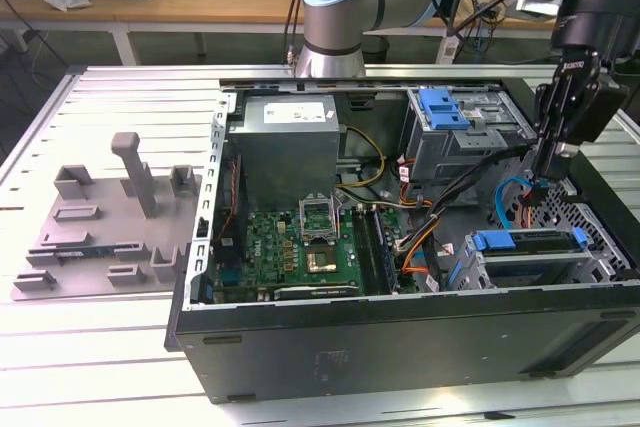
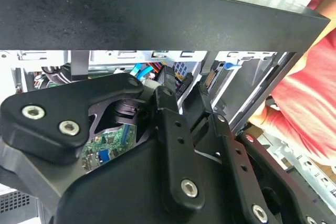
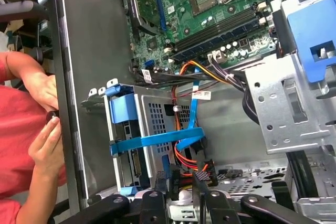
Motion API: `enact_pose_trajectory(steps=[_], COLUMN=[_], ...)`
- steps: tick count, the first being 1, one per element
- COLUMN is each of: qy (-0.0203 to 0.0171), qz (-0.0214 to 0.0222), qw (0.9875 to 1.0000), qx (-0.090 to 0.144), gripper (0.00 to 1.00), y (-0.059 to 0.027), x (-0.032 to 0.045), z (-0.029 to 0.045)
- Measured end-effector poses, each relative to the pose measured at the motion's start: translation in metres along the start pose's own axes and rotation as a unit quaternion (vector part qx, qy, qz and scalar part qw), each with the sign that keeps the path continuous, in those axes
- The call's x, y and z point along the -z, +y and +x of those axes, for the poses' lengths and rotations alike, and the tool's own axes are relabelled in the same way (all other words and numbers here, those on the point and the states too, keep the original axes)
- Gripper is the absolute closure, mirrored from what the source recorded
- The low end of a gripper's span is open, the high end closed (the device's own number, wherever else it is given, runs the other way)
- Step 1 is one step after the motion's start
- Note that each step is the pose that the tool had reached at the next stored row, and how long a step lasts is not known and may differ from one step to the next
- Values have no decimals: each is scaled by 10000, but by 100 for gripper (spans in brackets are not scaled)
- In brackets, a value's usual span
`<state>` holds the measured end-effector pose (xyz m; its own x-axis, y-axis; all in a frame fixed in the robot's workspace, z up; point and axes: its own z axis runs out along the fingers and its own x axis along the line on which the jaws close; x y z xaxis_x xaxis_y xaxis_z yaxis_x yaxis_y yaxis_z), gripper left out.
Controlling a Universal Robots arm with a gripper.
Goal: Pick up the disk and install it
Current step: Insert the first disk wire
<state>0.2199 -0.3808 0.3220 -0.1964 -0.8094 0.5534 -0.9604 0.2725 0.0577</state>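
Disk: one, seated in the near drive cage at the exterior view's right end of the open computer case, with a blue frame at its edges. In the first wrist view the disk shows at the cage's open end, with one blue ribbon cable running across the cage.

Pincer: one, hanging over the case's right side, just on the far side of the disk. It is near the disk but apart from it. Can't tell whether it's open or closed. In the first wrist view the pincer is nearest the black cable plugs.

Blue-latched cages: two, with the second cage at far right.

Motherboard: one.

Grey tray: one, on the table left of the case.

Two hands of one person are at the case's outer wall: one hand, other hand.
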Motion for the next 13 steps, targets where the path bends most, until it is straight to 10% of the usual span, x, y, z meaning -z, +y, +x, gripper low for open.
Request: enact_pose_trajectory(steps=[10,12,13], qy=[-1,-14,-77], qz=[-1,3,-4], qw=[10000,10000,10000], qx=[0,0,8], gripper=[83,83,83], y=[21,67,63], x=[-26,-17,1], z=[2,52,97])
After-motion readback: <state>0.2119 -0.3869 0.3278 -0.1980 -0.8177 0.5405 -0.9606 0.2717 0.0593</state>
